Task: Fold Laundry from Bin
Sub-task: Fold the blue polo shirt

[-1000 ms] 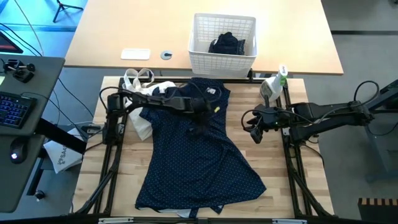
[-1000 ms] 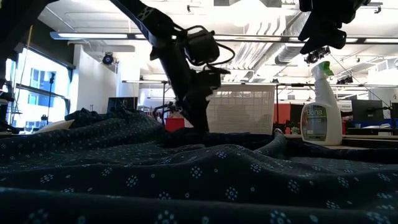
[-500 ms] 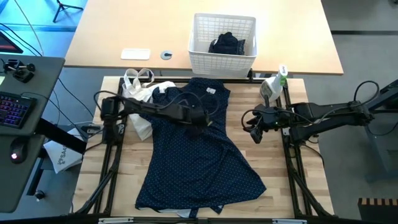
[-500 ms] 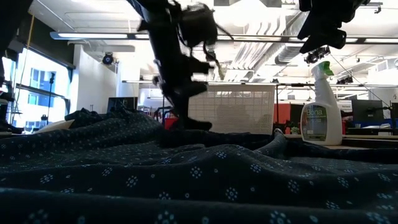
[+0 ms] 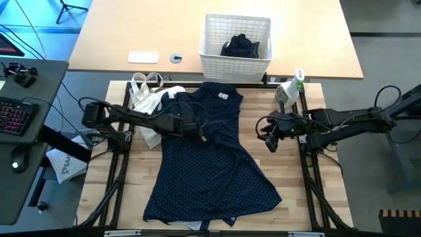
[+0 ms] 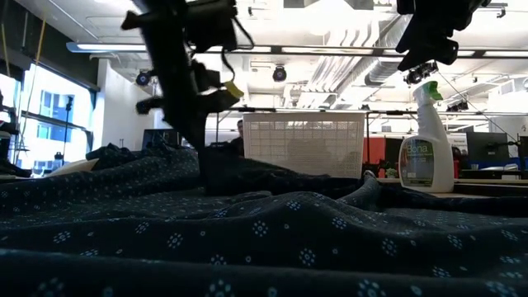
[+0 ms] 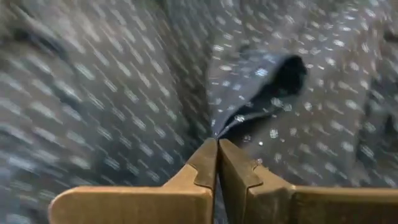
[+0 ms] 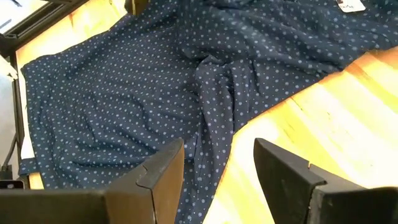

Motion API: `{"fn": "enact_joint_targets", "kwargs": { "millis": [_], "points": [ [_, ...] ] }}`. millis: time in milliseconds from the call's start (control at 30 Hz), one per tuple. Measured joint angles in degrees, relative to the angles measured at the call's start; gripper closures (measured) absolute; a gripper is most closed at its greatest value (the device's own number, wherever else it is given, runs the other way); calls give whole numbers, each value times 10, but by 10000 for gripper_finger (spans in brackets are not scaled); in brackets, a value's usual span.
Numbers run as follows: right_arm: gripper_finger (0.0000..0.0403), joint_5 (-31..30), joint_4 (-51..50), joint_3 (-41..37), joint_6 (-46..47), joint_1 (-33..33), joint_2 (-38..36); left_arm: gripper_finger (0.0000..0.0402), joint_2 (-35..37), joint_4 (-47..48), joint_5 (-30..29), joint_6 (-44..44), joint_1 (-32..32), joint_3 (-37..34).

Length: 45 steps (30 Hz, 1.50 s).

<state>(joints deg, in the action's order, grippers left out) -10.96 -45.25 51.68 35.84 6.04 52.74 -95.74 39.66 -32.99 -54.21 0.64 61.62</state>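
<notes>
Wooden slats of the tabletop point(image 5: 135, 184) fill the high view, with the navy dotted shirt point(image 5: 210, 164) spread down the middle. At twelve o'clock the bin point(image 5: 235, 38) sits on a pale desk point(image 5: 118, 33) with a plain dark piece point(image 5: 240, 46) inside. At ten o'clock lies a cream bag point(image 5: 148, 99). The left gripper point(image 5: 200, 136) is low over the shirt's upper half; the right gripper point(image 5: 271, 141) hangs off the cloth at three o'clock, beside a spray bottle point(image 5: 289, 89).

From table height, dotted fabric point(image 6: 264, 239) rolls across the foreground, the lattice bin point(image 6: 304, 144) and the bottle point(image 6: 425, 140) behind it.

The left wrist view shows its gripper point(image 7: 217, 155) pressed closed, a fold of dotted cloth point(image 7: 267, 87) just beyond the tips (whether any is pinched, I cannot tell).

The right wrist view shows its gripper point(image 8: 217, 168) partly open and empty above the shirt's edge point(image 8: 211, 99) and bare wood point(image 8: 348, 118).

The step looks like flattening this shirt before folding. Next, I judge, each gripper needs a firm hold on an edge or sleeve to pull it square.
</notes>
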Motion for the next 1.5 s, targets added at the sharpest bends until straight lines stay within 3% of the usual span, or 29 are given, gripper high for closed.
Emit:
{"fn": "enact_joint_targets", "kwargs": {
  "millis": [200,433,633,733,967,1233,1500],
  "points": [
    [214,0,0,0,-3,0,0,350,34,-69,111,-20,5,-68],
    [214,0,0,0,-3,0,0,267,104,2,188,-5,38,-76],
    [214,-2,2,0,-18,0,0,248,150,-169,223,54,109,-75],
    [214,-9,9,0,-24,0,0,250,119,-225,255,91,149,-69],
    [214,-9,38,0,-23,-1,0,252,-24,-197,332,184,204,24],
    [214,-7,41,0,2,0,0,252,-151,-87,323,232,227,150],
    [214,-6,40,0,2,0,0,259,-184,-69,320,257,234,164]
  ]
}}
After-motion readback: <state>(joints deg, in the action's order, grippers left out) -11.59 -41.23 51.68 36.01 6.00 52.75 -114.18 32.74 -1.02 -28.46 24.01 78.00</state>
